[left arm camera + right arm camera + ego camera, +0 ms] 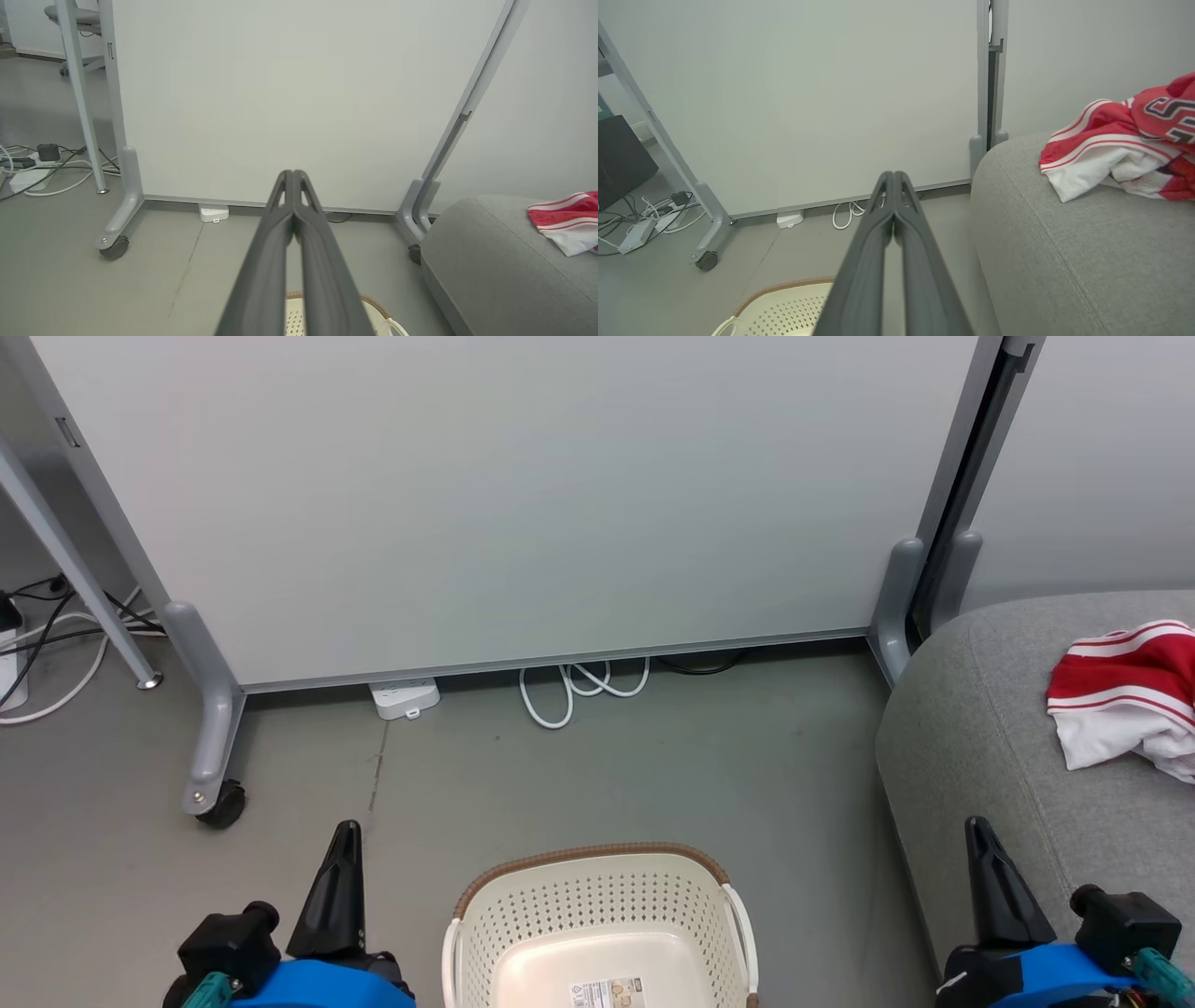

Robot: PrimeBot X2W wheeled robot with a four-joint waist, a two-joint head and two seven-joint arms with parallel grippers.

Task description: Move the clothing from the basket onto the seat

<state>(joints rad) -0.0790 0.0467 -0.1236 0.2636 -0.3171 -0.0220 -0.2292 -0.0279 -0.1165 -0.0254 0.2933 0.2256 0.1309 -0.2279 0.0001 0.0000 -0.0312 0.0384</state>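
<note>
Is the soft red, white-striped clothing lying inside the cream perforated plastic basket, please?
No, the clothing lies on the large grey fabric seat, well apart from the basket.

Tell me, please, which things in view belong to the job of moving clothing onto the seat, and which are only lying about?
Belong to the job:
- red and white clothing, lying on the seat
- cream laundry basket, on the floor
- grey seat

Only lying about:
- white power strip
- looped white cable
- wheeled partition panel
- tangled cables at far left
</note>
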